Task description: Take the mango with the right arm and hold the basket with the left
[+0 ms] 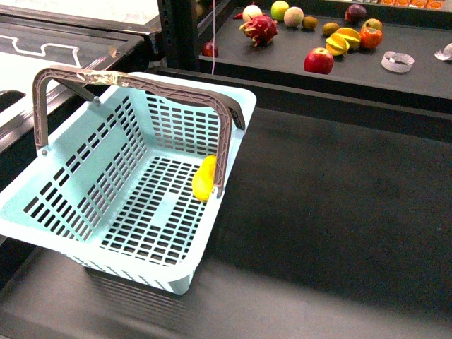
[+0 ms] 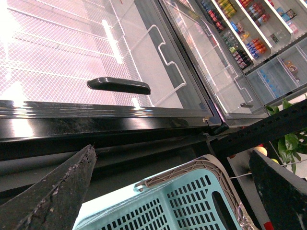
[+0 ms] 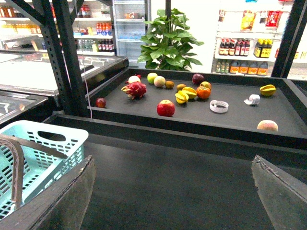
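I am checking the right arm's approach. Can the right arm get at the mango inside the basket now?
Probably yes. The mango lies uncovered in the basket, against the wall under one raised handle, which may crowd a descent. The right gripper is open, fingers empty.

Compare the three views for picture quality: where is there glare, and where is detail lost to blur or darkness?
Left wrist view: strong glare washes out the freezer's glass lid, and the near fingers are blurred. Front view: evenly lit; the basket and the mango are sharp, though the black surface around them shows little detail. Right wrist view: clear on the fruit shelf, with blurred fingers.
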You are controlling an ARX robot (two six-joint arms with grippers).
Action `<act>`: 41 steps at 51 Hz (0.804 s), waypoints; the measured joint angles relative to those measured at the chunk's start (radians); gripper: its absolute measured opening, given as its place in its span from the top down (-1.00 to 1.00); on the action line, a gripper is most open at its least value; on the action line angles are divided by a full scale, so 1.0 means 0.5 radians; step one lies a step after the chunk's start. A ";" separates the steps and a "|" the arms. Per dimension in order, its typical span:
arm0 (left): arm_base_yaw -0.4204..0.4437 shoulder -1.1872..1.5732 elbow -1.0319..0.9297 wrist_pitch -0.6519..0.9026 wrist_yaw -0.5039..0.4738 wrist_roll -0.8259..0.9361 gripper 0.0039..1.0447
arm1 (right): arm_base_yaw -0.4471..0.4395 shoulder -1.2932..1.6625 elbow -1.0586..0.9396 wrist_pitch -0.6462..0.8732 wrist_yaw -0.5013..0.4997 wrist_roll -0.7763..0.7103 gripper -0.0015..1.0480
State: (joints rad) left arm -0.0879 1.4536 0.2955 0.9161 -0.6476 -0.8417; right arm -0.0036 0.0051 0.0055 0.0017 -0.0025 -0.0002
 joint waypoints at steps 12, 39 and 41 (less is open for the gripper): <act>0.166 -0.061 -0.282 0.671 1.257 1.218 -0.16 | 0.001 -0.002 0.000 -0.001 0.000 0.000 -0.85; 0.172 -1.199 -0.527 -0.212 1.296 1.649 0.97 | 0.001 -0.002 0.000 -0.001 0.001 0.000 -0.85; 0.172 -1.257 -0.536 -0.259 1.295 1.651 0.97 | 0.001 -0.002 0.000 -0.001 0.001 0.000 -0.85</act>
State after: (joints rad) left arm -0.0021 0.8249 0.0273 0.7864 0.0002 -0.0162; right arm -0.0032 0.0040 0.0055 0.0013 -0.0021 -0.0002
